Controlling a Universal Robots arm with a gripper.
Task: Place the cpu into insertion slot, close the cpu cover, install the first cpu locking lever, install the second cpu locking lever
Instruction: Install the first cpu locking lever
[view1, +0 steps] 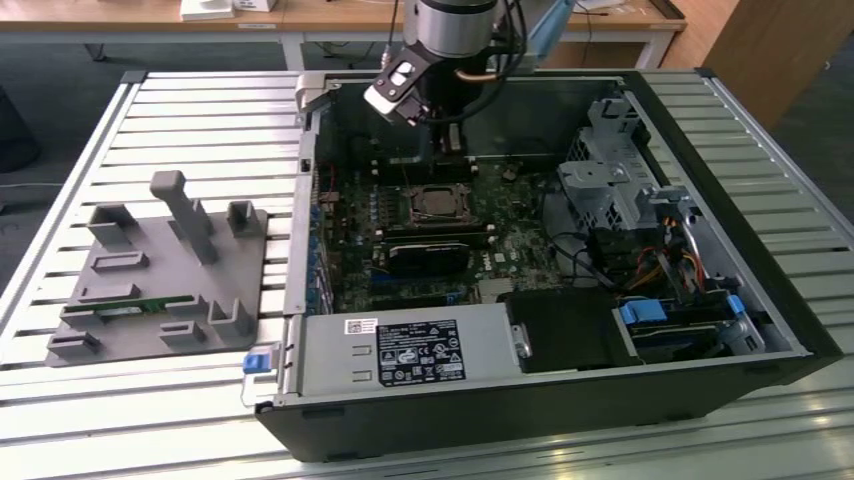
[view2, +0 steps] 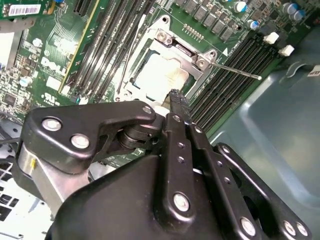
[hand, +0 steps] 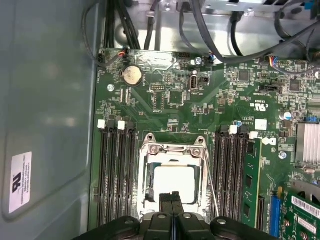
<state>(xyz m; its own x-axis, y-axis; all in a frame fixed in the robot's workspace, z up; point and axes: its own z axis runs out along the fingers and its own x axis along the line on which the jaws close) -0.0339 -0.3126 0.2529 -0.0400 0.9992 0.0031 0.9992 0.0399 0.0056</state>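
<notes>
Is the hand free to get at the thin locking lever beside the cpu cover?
Probably yes: the hand hovers right over the cpu cover, and nothing covers the lever.

Tool above cpu, cpu cover apparently down.

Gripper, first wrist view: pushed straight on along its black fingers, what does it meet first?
Likely the small square silvery-topped cpu, near its edge, seated inside the thin silvery metal cpu cover frame. The black gripper points at that edge; depth is unclear, so the frame could come first.
</notes>
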